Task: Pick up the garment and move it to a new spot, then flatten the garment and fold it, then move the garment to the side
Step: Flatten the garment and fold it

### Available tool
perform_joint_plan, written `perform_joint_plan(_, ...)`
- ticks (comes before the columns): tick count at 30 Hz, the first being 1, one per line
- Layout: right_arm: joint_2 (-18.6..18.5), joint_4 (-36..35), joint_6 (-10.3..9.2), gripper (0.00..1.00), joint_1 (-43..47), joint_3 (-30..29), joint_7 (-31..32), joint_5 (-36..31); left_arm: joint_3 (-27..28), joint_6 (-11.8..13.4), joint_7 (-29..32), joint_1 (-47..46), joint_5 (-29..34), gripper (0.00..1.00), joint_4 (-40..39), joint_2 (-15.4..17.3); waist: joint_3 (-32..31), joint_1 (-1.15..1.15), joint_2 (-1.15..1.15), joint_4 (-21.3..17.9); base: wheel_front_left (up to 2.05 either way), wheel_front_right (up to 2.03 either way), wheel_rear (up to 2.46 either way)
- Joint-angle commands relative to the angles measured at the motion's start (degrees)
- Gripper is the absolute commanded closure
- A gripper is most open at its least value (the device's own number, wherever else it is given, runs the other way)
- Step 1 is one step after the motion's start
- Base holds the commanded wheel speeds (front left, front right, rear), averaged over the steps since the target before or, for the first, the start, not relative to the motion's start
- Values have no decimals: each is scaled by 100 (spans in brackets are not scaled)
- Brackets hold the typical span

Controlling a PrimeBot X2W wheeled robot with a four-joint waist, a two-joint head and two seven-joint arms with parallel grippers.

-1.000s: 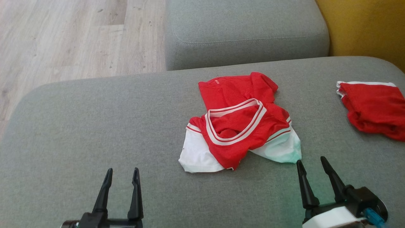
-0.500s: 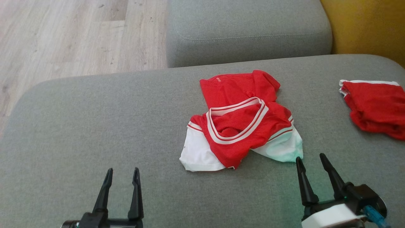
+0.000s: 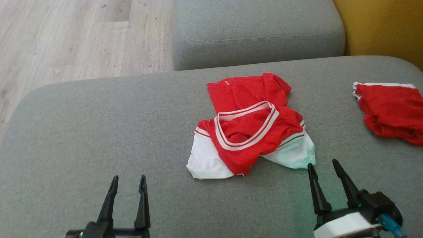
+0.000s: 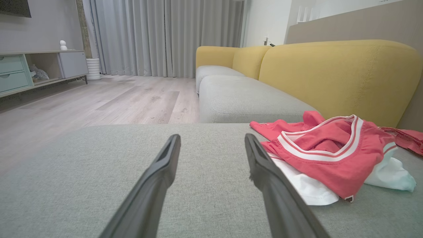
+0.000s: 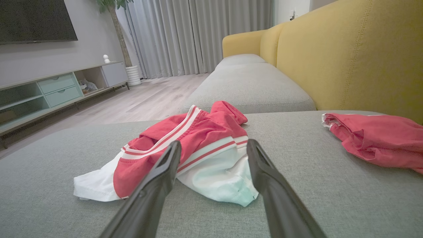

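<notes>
Right gripper (image 3: pixel 321 162) has edged closer to the shirt (image 3: pixel 251 132). Its jaws stand wide apart and empty, with the white sleeve just ahead of them. Left gripper (image 3: pixel 129 176) is unchanged: parted, empty. Pickup has not begun.

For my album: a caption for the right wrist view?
Open right pincer poised before a crumpled red-and-white shirt on a grey sofa seat.
</notes>
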Motion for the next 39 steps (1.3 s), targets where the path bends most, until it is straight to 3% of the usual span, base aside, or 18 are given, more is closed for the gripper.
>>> perform_joint_plan(1, -112, -207, 39, 0, -288, 134, -22, 20, 159, -5, -61, -152, 21, 0, -188, -36, -2, 0, 0, 1, 0, 0, 0)
perform_joint_plan(16, -102, -253, 39, 0, -296, 199, -22, 5, -75, -175, -61, -432, 75, 0, -22, -36, 57, 0, 0, -183, 0, 0, 0)
perform_joint_plan(23, -114, -356, 39, 0, -373, 309, -22, -1, -898, -413, -61, -1430, -296, 0, 435, -36, 339, 0, 0, -818, 0, 0, 0)
perform_joint_plan(30, -113, -482, 39, 0, -613, 383, -22, -3, -1947, -648, 33, -2953, -705, 0, 1475, -36, 806, 0, 0, -1558, 0, 0, 0)
perform_joint_plan(39, 6, -524, 39, 0, -824, 442, -22, 27, -2548, -516, 387, -4404, -1013, 0, 2576, -36, 1354, 0, 0, -2224, 0, 0, 0)
